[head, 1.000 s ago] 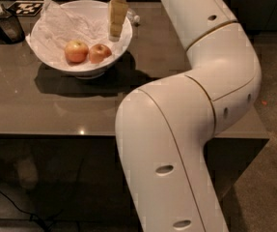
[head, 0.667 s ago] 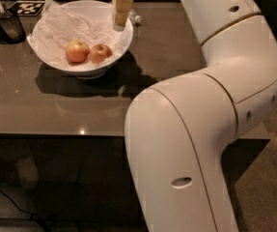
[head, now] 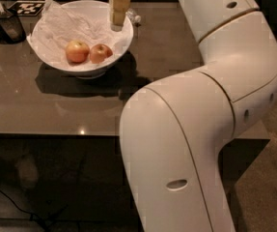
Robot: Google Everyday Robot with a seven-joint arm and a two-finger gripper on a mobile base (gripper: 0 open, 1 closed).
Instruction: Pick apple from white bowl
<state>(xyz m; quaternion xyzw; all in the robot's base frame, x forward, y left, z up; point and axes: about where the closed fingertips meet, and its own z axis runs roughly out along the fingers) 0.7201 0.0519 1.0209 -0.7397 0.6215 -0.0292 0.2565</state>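
Note:
Two apples lie side by side in the white bowl (head: 123,45), which is lined with crumpled white paper and stands on the brown table. The apple (head: 100,52) on the right is smaller and more evenly red; the left apple (head: 77,51) is larger with orange-yellow patches. My gripper (head: 117,14) hangs over the bowl's far right rim, above and behind the apples, its tan fingers pointing down. It touches neither apple. My white arm fills the right half of the view.
A small dark container (head: 7,25) with a utensil stands at the table's far left. A black-and-white marker tag (head: 26,7) lies behind the bowl. The table's front edge (head: 56,132) runs across the middle, with floor below.
The gripper has shifted slightly over the bowl's far right rim while the arm's elbow swung further right and closer to the camera. The apples have not moved.

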